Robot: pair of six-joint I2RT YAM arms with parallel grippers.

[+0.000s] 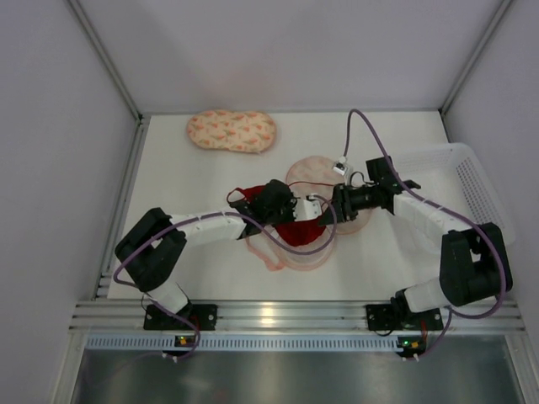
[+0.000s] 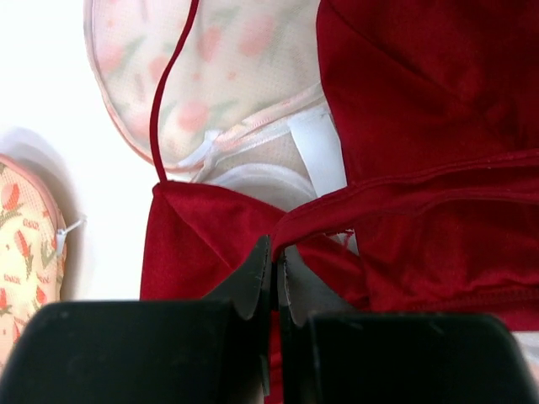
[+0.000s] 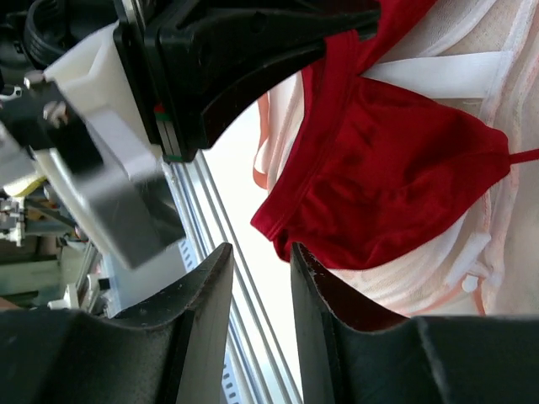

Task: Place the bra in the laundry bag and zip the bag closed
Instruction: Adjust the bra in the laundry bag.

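Two speckled peach pouches lie on the counter (image 1: 194, 194): the laundry bag (image 1: 307, 168) at centre frame and a twin pouch (image 1: 232, 131) at upper left. One red bra (image 1: 296, 233). One white mesh basket (image 1: 476, 181), right. Two pincers: left pincer (image 2: 275, 269), right pincer (image 3: 261, 269).

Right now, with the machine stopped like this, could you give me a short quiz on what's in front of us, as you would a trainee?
1. True or false: the left gripper is shut on the bra.
2. Pick one. The laundry bag under the bra is: A) zipped closed, B) lying open with its pale inside showing, C) standing upright.
3. How many patterned pouches lie on the table in the top view?

Key
1. True: its fingertips pinch the red fabric.
2. B.
3. Two: the open laundry bag and a closed pouch at the far edge.
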